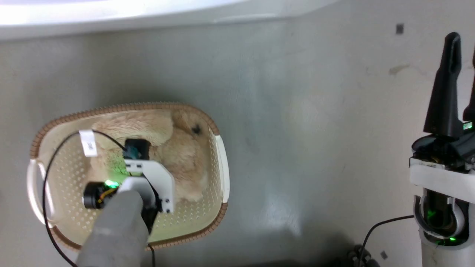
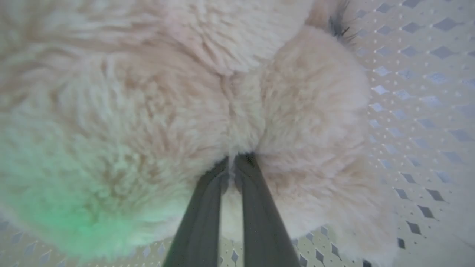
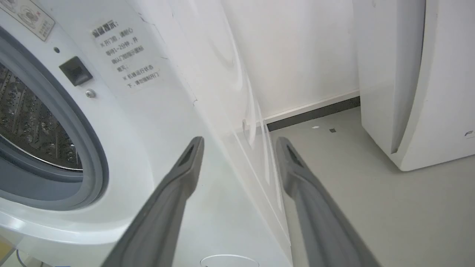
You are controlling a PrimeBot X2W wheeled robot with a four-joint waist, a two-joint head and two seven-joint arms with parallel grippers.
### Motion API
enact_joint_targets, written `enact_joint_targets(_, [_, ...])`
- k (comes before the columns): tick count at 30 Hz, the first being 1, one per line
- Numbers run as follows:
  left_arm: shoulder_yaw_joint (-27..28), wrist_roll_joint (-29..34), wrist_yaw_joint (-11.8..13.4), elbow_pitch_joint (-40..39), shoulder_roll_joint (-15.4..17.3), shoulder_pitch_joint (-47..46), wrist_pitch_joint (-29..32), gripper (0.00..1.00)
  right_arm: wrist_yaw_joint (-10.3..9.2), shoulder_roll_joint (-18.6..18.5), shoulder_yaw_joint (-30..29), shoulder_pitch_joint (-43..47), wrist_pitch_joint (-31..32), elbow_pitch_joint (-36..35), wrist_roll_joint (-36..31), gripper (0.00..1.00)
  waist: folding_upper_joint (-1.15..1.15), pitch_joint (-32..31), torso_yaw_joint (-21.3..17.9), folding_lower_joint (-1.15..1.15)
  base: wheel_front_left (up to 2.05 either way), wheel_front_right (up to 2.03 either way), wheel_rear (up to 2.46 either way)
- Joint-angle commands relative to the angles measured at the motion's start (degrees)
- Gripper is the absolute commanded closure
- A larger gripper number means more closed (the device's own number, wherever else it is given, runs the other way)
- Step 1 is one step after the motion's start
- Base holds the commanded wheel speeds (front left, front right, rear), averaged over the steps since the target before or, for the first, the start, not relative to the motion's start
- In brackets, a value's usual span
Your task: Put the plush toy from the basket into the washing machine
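— Whereabouts of the toy (image 1: 178,148)?
— Lying in the basket (image 1: 222,163) on the floor (image 1: 297,129), left, fur pinched by the clenched left gripper (image 2: 234,161).
— And the right gripper (image 3: 239,144)?
— Spread wide, empty, far right, facing the washer (image 3: 148,111).

Plush toy (image 2: 156,96): fluffy pile. Basket (image 2: 419,111): perforated plastic, woven-look rim (image 1: 122,107). Washing machine (image 3: 148,122): glossy white shell, steel drum (image 3: 26,122).

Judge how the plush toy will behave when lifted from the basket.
Probably floppy: the plush toy bulges softly around the pinching left hand, so limbs should sag. Its long fluffy pile may slip, since only a fold is held.
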Motion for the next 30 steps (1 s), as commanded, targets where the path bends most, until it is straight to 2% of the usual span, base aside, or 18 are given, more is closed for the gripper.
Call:
enact_joint_targets(1, [-0.15,-0.37,-0.32,0.79,-0.74,1.55,-0.87,1.00,-0.04,-0.01,0.26,-0.41,-0.32,0.48,0.49,0.00,0.00,-3.64,0.32,-0.01,0.00,0.00,0.00])
enact_joint_targets(9, [-1.51,-0.68,-2.01,0.79,-2.04,7.47,-5.26,1.00,-0.04,-0.01,1.51,2.73,-0.32,3.51,0.80,0.00,0.00,-14.80,1.59,-0.01,0.00,0.00,0.00])
enact_joint_targets(10, [-1.57,-1.18,-2.25,0.79,-2.35,9.60,-7.08,1.00,-0.04,-0.01,1.65,4.69,-0.32,4.68,0.72,0.00,0.00,-18.69,2.35,-0.01,0.00,0.00,0.00])
enact_joint_targets(19, [-3.95,-1.03,-4.24,-0.73,-3.32,17.47,-12.86,1.00,-0.04,-0.01,1.91,12.04,-0.32,8.12,0.16,0.00,0.00,-32.23,5.03,-0.01,0.00,0.00,0.00])
enact_joint_targets(23, [-4.42,-0.87,-4.33,-3.99,-3.52,19.59,-13.29,1.00,-0.04,-0.01,1.60,14.58,-0.32,8.70,0.04,0.00,0.00,-35.92,5.99,-0.01,0.00,0.00,0.00])
enact_joint_targets(30, [-3.89,-0.14,-3.31,-14.76,-3.67,24.56,-13.34,1.00,-0.04,-0.01,1.36,18.26,-0.32,9.39,0.08,0.00,0.00,-41.13,6.86,-0.01,0.00,0.00,0.00])
